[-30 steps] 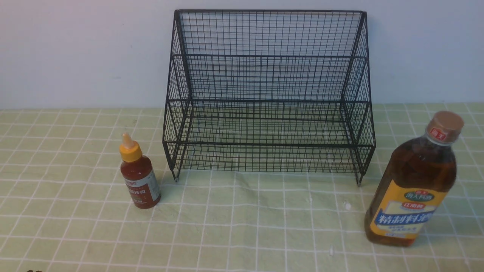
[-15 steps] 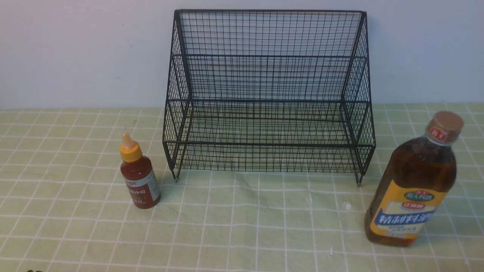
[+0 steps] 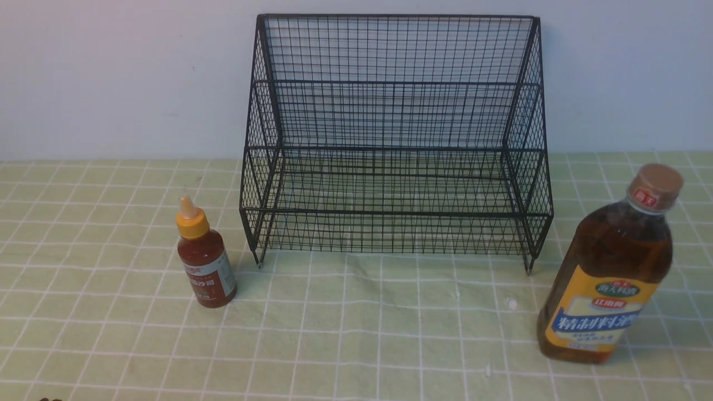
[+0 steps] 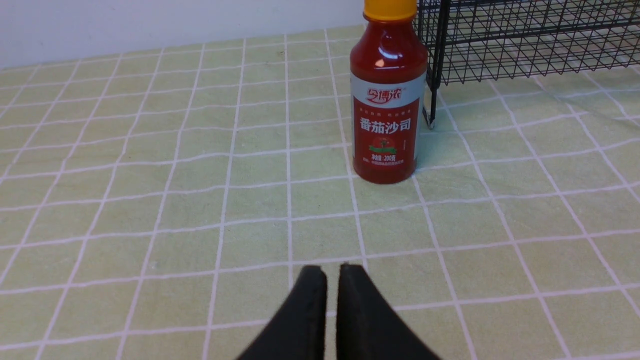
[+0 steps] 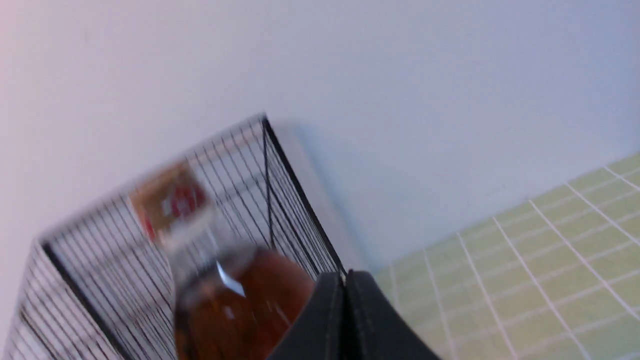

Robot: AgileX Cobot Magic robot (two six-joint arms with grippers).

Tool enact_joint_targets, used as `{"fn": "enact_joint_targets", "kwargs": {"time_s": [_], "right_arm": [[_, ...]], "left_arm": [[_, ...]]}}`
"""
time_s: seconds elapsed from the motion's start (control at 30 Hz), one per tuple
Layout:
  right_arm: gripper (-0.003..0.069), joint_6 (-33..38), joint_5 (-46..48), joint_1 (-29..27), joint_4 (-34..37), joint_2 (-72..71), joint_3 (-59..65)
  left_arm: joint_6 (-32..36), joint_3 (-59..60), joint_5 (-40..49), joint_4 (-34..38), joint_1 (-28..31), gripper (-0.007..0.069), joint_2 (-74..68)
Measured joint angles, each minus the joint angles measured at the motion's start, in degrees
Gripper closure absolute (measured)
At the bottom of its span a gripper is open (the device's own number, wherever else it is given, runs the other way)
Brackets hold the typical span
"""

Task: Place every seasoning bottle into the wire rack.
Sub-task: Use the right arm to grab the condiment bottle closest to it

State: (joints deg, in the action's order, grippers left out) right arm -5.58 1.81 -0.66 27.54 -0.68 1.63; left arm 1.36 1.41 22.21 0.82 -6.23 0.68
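Observation:
The black wire rack (image 3: 395, 139) stands empty at the back centre against the wall. The small red-sauce bottle (image 3: 205, 263) with a yellow nozzle cap stands upright left of the rack's front leg; it also shows in the left wrist view (image 4: 387, 100). The tall amber bottle (image 3: 610, 270) with a tan cap stands at the front right; it is blurred in the right wrist view (image 5: 230, 290). My left gripper (image 4: 326, 270) hangs empty, short of the red bottle, its jaws a narrow slit apart. My right gripper (image 5: 344, 275) is shut and empty beside the amber bottle. Neither gripper shows in the front view.
A green checked cloth (image 3: 356, 334) covers the table. A pale wall (image 3: 111, 78) rises right behind the rack. The rack's leg (image 4: 431, 120) stands close beside the red bottle.

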Motion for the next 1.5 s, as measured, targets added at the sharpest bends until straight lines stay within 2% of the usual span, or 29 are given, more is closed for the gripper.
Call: {"fn": "enact_joint_targets", "kwargs": {"time_s": [0.17,0.3,0.4,0.57,0.77,0.83,0.93,1.1,1.13,1.17,1.4,1.5], "right_arm": [[0.0673,-1.0,-8.15,0.0,13.27,0.0,0.0],[0.0673,-1.5,-12.03,0.0,19.61,0.0,0.0],[0.0673,-0.91,-10.45,0.0,21.74,0.0,-1.36],[0.0673,6.39,7.17,0.0,15.23,3.43,-14.94],[0.0673,16.03,35.56,0.0,3.29,23.65,-39.05],[0.0672,18.62,41.52,0.0,0.05,30.73,-45.67],[0.0662,19.86,48.86,0.0,-3.25,39.08,-53.61],[0.0585,18.86,65.41,0.0,-4.94,56.53,-71.79],[0.0581,18.74,66.4,0.0,-5.0,57.65,-72.35],[0.0545,17.65,69.14,0.0,-5.07,61.79,-77.33],[0.0418,15.66,70.08,1.17,-7.1,70.61,-82.45],[0.0328,13.64,70.31,5.23,-11.41,72.2,-82.45]], "left_arm": [[0.0,0.0,0.0,0.0,0.0,0.0607,0.0],[0.0,0.0,0.0,0.0,0.0,0.0607,0.0],[0.0,0.0,0.0,0.0,0.0,0.0607,0.0],[0.0,0.0,0.0,0.0,0.0,0.0607,0.0],[0.0,0.0,0.0,0.0,0.0,0.0607,0.0],[0.0,0.0,0.0,0.0,0.0,0.0607,0.0],[0.0,0.0,0.0,0.0,0.0,0.0607,0.0],[0.0,0.0,0.0,0.0,0.0,0.0607,0.0],[0.0,0.0,0.0,0.0,0.0,0.0607,0.0],[0.0,0.0,0.0,0.0,0.0,0.0607,0.0],[0.0,0.0,0.0,0.0,0.0,0.0607,0.0],[0.0,0.0,0.0,0.0,0.0,0.0607,0.0]]}}
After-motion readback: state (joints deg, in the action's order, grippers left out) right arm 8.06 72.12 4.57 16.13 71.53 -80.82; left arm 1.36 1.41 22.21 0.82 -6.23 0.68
